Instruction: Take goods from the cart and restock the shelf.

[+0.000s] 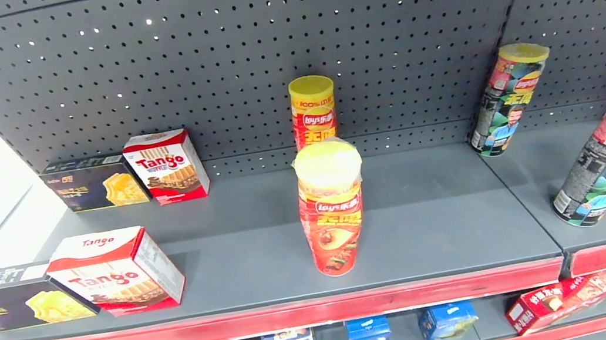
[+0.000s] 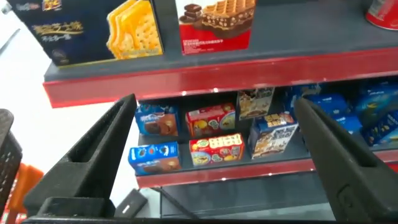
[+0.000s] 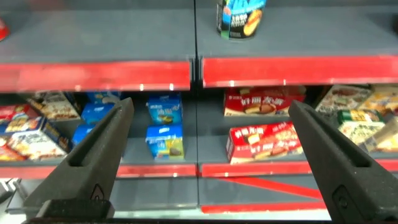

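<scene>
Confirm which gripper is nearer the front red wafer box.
Left. The left gripper hangs open just below and in front of the front red wafer box. The right gripper is farther right, at the seam in the shelf, beneath a dark chip can.

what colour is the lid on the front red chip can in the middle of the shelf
Yellow lid on the red can, clearest in the head view.
</scene>
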